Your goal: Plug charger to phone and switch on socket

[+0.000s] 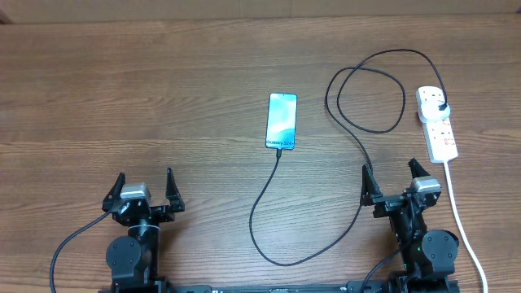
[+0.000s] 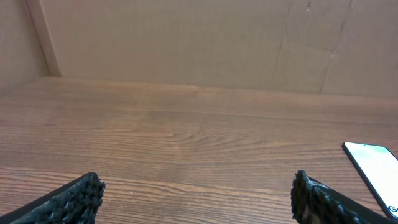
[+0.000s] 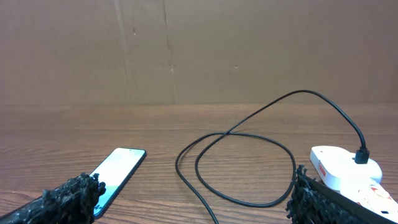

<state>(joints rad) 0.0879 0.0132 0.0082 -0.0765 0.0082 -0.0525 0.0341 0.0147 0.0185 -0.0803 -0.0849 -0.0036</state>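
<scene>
While my left gripper (image 1: 145, 176) and right gripper (image 1: 390, 167) hover spread wide and empty, everything lies on the table (image 1: 163, 98).
I see the phone (image 1: 282, 121) mid-table, the charger (image 1: 252, 216) tip at its near edge, plug head seated in the socket (image 1: 438, 122) far right.

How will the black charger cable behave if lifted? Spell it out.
Likely floppy: the charger cable lies in loose loops, so it should sag. Probably light, being thin. Its ends meet the phone and the socket, so pulling may drag the phone.
</scene>
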